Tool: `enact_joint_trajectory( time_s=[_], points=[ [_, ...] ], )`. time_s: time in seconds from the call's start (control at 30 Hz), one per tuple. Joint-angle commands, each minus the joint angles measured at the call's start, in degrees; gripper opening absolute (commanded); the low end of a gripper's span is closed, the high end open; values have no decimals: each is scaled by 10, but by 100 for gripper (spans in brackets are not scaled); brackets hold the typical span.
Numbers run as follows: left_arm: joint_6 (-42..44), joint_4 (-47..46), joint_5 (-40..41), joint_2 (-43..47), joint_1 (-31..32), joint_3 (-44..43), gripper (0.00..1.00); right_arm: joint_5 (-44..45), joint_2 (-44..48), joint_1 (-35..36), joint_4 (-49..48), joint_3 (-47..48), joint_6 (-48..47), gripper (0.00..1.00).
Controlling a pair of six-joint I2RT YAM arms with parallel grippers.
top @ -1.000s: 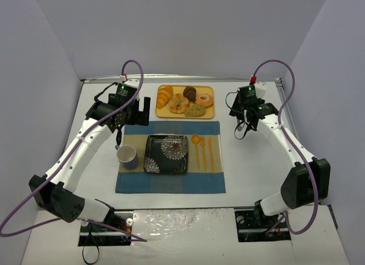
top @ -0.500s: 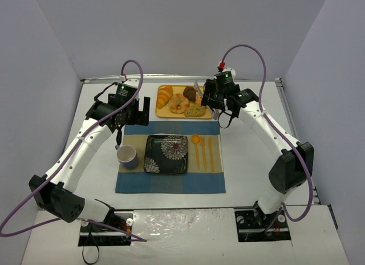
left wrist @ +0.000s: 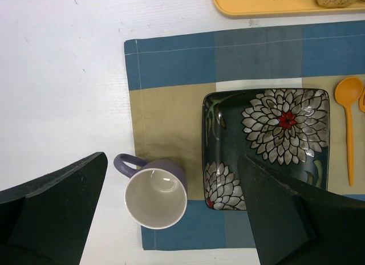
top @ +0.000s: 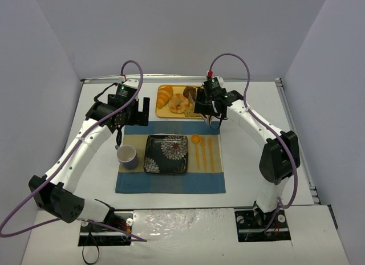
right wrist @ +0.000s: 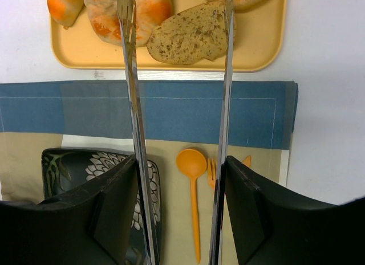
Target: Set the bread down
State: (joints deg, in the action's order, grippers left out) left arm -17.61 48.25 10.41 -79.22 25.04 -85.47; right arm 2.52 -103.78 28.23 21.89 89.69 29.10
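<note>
The bread (right wrist: 191,34), a flattish tan oblong with dark speckles, lies at the front of the yellow tray (right wrist: 259,58). My right gripper (right wrist: 181,162) is shut on a pair of metal tongs (right wrist: 130,77). Their two blades stand apart and reach over the tray, with the bread between the tips; the right blade crosses the bread's right end. In the top view the right gripper (top: 209,107) hangs over the tray's right half and hides part of it. My left gripper (left wrist: 171,213) is open and holds nothing, above the cup and the plate.
A dark flowered square plate (top: 166,154) sits on the blue and tan placemat (top: 171,182), a purple cup (left wrist: 155,205) to its left, an orange spoon (right wrist: 193,162) and fork to its right. A croissant (top: 164,96) and doughnuts (right wrist: 151,8) share the tray.
My right arm has swung left from the table's right side to over the tray, carrying the tongs. The left arm has not moved.
</note>
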Motion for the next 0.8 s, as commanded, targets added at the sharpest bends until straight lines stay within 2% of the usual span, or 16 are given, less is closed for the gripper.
enact_joint_trajectory(
  time_s=[0.0, 0.27, 0.77],
  points=[
    [-5, -9, 11, 24, -3, -3, 97, 28, 1, 5, -12, 2, 16, 54],
    [-3, -10, 11, 22, -3, 0, 97, 71, 6, 6, -8, -37, 37, 54],
    [-2, -9, 13, 16, -3, -5, 97, 39, -26, 6, -23, -26, 29, 51]
  ],
)
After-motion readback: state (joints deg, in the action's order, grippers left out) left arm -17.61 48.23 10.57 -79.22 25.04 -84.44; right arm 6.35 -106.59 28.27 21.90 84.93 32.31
